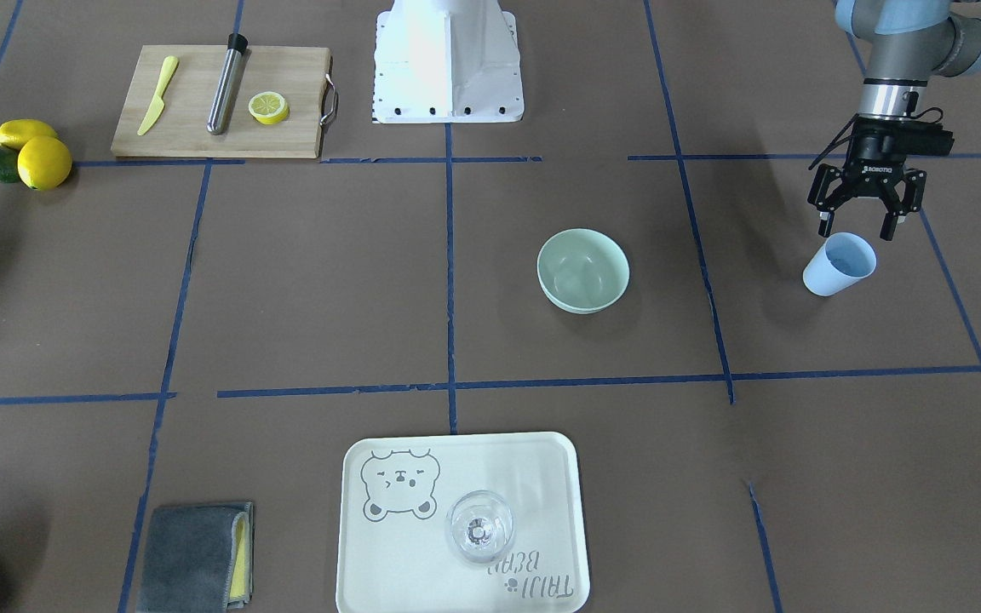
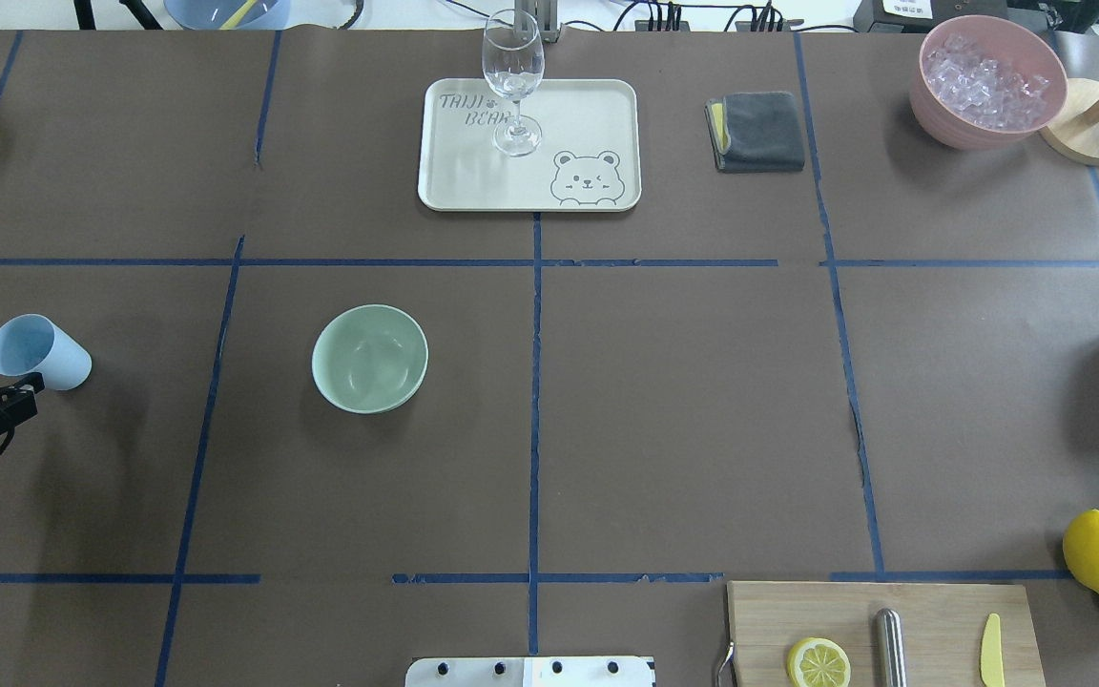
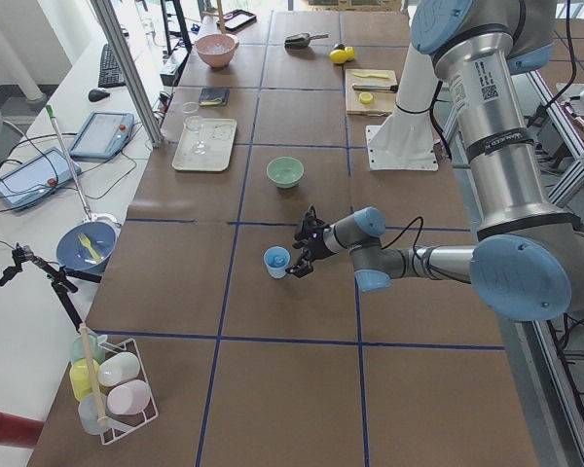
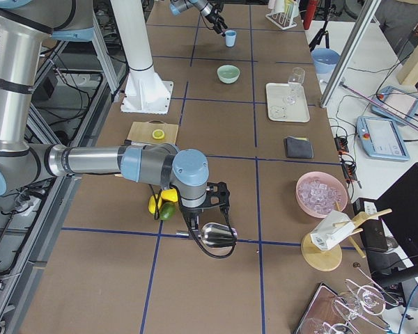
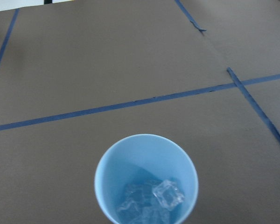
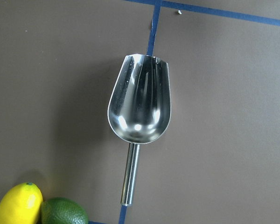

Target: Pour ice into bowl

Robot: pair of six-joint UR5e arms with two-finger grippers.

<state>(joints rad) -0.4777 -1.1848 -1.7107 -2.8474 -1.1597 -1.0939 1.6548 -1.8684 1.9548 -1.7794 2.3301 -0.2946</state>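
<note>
The pale mint-green bowl [image 1: 582,271] stands empty near the table's middle, and shows in the overhead view too [image 2: 370,358]. A light blue cup [image 1: 840,264] stands upright well off to its side. In the left wrist view the cup [image 5: 147,182] holds the ice [image 5: 168,193], a few small clear cubes. My left gripper [image 1: 856,228] hangs open just above and behind the cup's rim, holding nothing. My right gripper [image 4: 207,202] shows only in the exterior right view, hovering over a steel scoop [image 6: 140,105]; it is open.
A cream tray [image 2: 473,181] bearing a clear glass [image 2: 512,81], a grey cloth [image 2: 757,131] and a pink bowl of ice [image 2: 986,81] line the far side. A cutting board [image 1: 201,128] with knife, steel rod and lemon half lies by the robot base, lemons [image 1: 43,162] beside it.
</note>
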